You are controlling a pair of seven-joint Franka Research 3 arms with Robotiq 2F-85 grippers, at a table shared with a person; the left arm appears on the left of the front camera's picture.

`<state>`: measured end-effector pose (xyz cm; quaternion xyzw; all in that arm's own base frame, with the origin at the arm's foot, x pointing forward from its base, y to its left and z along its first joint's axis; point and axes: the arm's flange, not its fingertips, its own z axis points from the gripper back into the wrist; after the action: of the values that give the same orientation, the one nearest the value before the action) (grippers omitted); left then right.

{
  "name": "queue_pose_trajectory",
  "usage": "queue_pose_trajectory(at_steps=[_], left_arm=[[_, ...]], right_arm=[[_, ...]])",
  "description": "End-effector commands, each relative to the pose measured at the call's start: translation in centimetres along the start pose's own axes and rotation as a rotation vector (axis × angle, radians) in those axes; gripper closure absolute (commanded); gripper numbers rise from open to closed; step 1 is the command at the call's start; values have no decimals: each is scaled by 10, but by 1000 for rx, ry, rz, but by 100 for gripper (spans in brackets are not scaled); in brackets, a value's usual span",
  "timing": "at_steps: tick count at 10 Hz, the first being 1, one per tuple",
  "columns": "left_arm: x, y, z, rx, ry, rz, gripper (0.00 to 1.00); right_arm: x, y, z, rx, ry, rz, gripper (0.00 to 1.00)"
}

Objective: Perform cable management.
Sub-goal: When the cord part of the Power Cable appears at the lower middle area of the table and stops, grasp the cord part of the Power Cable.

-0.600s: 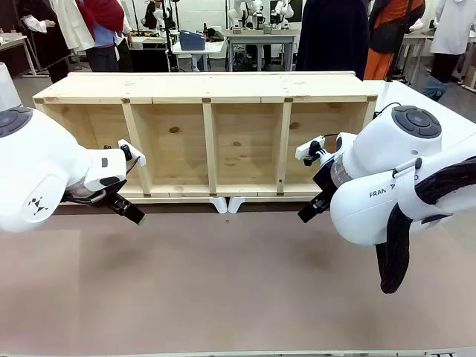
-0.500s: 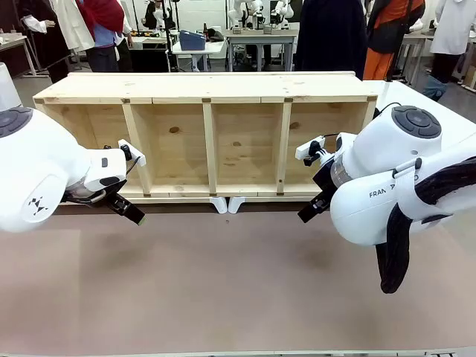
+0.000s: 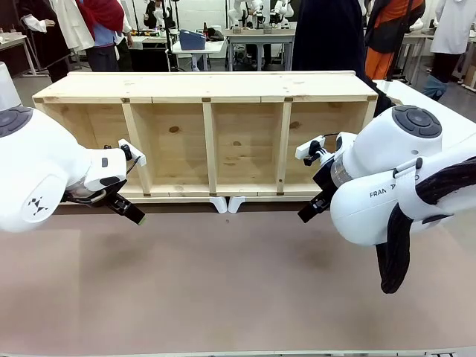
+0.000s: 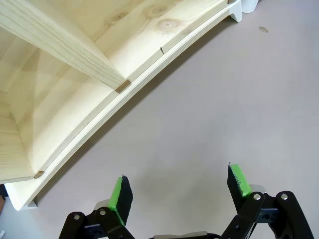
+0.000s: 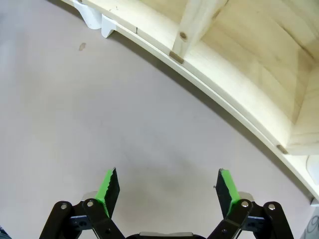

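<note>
The left claw [image 3: 132, 213] hangs low over the brown desk [image 3: 223, 290], tilted down just in front of the wooden shelf [image 3: 245, 134] near its left end, its green pads [image 4: 121, 194] spread wide with nothing between them. The right claw [image 3: 308, 212] is posed the same way near the shelf's right end, also spread wide and empty.

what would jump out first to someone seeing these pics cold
A long wooden shelf with four open bays lies across the far side of the table. The bulky white left arm and right arm flank it at the picture's sides. The left gripper and right gripper both hang open, green pads apart, over the brown tabletop just in front of the shelf's lower edge.
</note>
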<state>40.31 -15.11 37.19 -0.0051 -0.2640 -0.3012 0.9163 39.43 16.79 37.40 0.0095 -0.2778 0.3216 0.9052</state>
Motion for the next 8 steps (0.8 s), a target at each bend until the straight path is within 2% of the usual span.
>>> queue_pose_trajectory(at_steps=[1,5,6,8], left_arm=[[0,1,0,-1,0,3,0],[0,0,0,0,0,-1,0],[-4,-1,1,-4,11,3,0],[-8,-7,17,-17,29,-33,0]], right_arm=[[0,0,0,0,0,-1,0],[0,0,0,0,0,0,0],[-2,2,-1,-6,26,-8,0],[-9,1,18,-17,52,-22,0]])
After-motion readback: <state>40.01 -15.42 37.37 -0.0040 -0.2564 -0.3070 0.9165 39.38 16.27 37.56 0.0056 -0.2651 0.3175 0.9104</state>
